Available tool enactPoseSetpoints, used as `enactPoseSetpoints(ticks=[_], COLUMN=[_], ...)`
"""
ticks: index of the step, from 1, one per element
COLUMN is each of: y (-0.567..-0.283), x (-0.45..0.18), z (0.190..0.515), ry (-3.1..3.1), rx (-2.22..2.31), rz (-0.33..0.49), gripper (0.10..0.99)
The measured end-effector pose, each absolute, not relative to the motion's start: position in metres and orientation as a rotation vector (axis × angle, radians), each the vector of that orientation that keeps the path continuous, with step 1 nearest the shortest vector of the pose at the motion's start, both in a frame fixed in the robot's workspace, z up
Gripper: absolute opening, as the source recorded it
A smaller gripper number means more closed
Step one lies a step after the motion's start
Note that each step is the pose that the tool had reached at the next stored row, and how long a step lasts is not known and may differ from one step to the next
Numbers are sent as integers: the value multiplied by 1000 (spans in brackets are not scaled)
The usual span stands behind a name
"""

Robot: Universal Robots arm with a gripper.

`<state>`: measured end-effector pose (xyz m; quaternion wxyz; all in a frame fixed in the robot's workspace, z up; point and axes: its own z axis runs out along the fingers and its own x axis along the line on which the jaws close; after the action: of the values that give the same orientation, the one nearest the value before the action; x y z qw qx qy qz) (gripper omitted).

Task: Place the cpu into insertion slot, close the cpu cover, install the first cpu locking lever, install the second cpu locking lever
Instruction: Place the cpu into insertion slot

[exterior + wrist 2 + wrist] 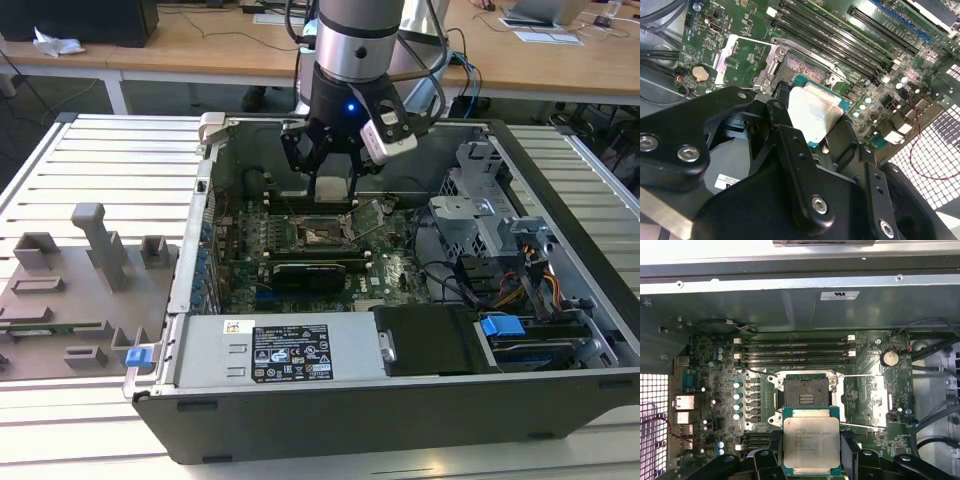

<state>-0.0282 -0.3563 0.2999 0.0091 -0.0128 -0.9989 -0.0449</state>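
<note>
The gripper [332, 186] has its jaws clamped on the cpu [811, 445], holding it in the air close above the empty insertion slot [805, 399]. The cpu cover [879, 407] lies flipped open beside the slot. Nothing is seated, closed or latched yet.

You have the cpu [811, 440] clamped in the gripper [811, 452], over the board [707, 385] near the socket [806, 397]; memory slots [795, 352] lie beyond it.

Pale slatted worktable [110, 160], wooden desks [190, 45] behind — scattered papers [548, 36], even indoor light
</note>
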Motion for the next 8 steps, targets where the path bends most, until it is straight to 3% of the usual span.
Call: enactPoseSetpoints(ticks=[8], y=[-356], x=[-28], z=[293], ry=[-3120], rx=[-40], rz=[-140], gripper=[545])
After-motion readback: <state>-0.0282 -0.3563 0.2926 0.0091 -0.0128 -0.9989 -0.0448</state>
